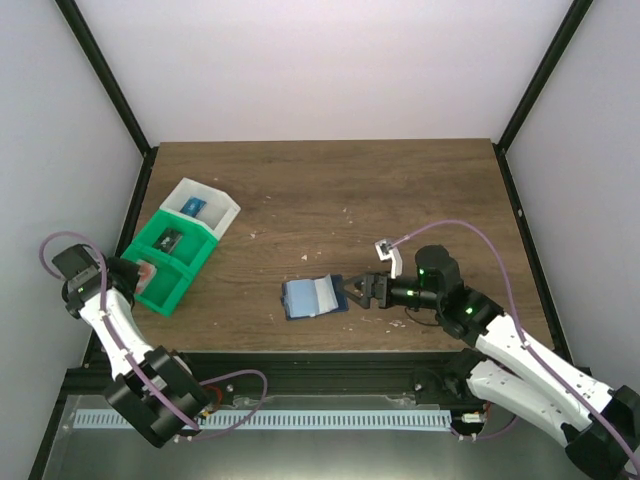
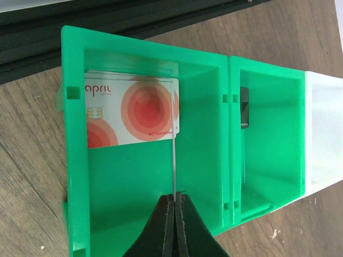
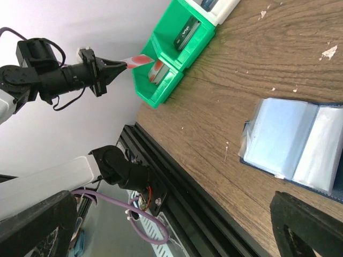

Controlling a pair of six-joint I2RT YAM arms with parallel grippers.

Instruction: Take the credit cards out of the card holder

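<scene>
Here, the left gripper (image 2: 173, 199), angled over the green bin (image 2: 134, 182) at lower left, clenched one credit card (image 3: 140, 58) edge-on; a second credit card (image 2: 131, 115) lay inside. The right gripper (image 1: 352, 291) was raised, jaws spread, just right of the open card holder (image 1: 312, 297) at centre frame.

Dark wood surface (image 1: 400, 200). Card holder (image 1: 313, 297) lies open flat on it. Two-compartment green bin (image 1: 160, 298) sits well left of the holder, white bin (image 1: 228, 220) butted against its far end.

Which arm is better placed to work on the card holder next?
Right. The right gripper, open and empty, is raised near the card holder. The left gripper is shut on a credit card over the green bin, well away from it.
</scene>
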